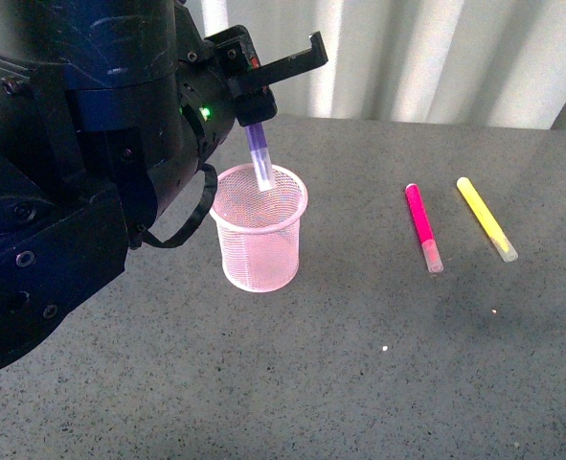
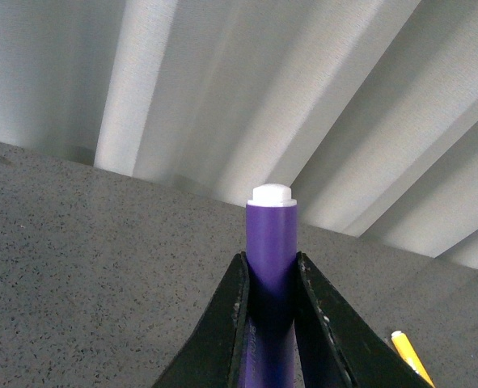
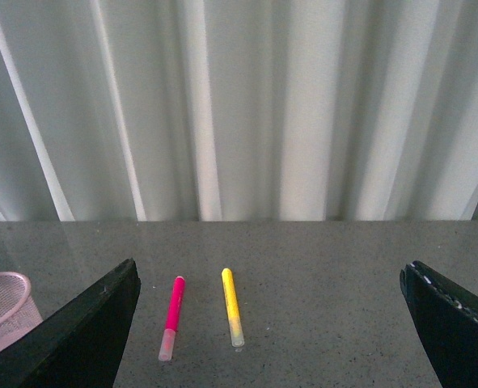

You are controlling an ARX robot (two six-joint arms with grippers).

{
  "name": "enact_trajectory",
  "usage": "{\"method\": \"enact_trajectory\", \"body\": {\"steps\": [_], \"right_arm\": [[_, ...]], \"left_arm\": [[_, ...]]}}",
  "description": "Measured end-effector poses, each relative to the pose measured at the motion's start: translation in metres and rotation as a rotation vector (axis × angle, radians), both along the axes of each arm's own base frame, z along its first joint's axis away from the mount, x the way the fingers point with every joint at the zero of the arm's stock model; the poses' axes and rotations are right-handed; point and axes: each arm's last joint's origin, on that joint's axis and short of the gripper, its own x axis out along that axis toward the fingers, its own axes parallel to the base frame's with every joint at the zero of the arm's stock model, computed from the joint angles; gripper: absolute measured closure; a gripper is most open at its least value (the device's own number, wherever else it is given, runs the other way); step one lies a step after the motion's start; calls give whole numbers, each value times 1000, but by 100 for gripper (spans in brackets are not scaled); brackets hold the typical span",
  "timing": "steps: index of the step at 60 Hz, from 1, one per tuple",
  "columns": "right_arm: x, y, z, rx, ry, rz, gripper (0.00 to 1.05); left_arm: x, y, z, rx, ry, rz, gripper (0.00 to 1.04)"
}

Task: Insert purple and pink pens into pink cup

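Left gripper [image 1: 251, 113]: clamped on the purple pen [image 1: 258, 151], both fingers pressed to its barrel; hangs above the cup [image 1: 260, 257].
Purple pen: near upright, slightly tilted, clear cap down, cap tip at the cup's mouth towards the far rim; its white end stands above the fingers [image 2: 232, 311] in the left wrist view.
Right gripper [image 3: 271, 279]: jaws spread wide, holding nothing.
Pink pen [image 1: 421, 226]: flat on the table [image 1: 359, 374], well right of the cup, clear cap towards the robot.
Yellow marker [image 1: 485, 218]: just right of the pink pen, apart from it, angled a little.
Open room: bare tabletop between cup and pens, and all along the near side.
Surface: grey, speckled, matte.
Room: pale pleated curtain [image 1: 436, 57] behind the table's far edge.
Cup build: light pink wire mesh, solid rolled rim, narrowing towards its base.
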Motion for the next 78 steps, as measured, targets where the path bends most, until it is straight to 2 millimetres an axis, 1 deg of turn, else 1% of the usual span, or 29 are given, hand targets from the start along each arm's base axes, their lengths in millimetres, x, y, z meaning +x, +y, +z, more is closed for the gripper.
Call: {"method": "enact_trajectory", "body": {"steps": [17, 44, 49, 52, 54, 60, 62, 66, 73, 75, 78], "right_arm": [[0, 0, 0, 0, 0, 0, 7], [0, 0, 0, 0, 0, 0, 7], [0, 0, 0, 0, 0, 0, 7], [0, 0, 0, 0, 0, 0, 7], [0, 0, 0, 0, 0, 0, 7], [0, 0, 0, 0, 0, 0, 7], [0, 0, 0, 0, 0, 0, 7], [0, 0, 0, 0, 0, 0, 7], [0, 0, 0, 0, 0, 0, 7], [0, 0, 0, 0, 0, 0, 7], [0, 0, 0, 0, 0, 0, 7]], "left_arm": [[0, -1, -9, 11, 19, -17, 92], [-1, -2, -17, 22, 51, -13, 92], [-2, -2, -18, 10, 66, -16, 76], [-2, -1, -19, 8, 78, -14, 69], [-2, -1, -21, 7, 91, -15, 62], [-1, 1, -19, 0, 109, -16, 46], [-1, 3, -16, 0, 112, -17, 38], [-1, 7, -7, 3, 125, -24, 28], [-5, 21, 18, 38, 167, -43, 6], [-7, 26, 25, 61, 182, -53, 5], [-11, 35, 35, 95, 220, -69, 7]]}}
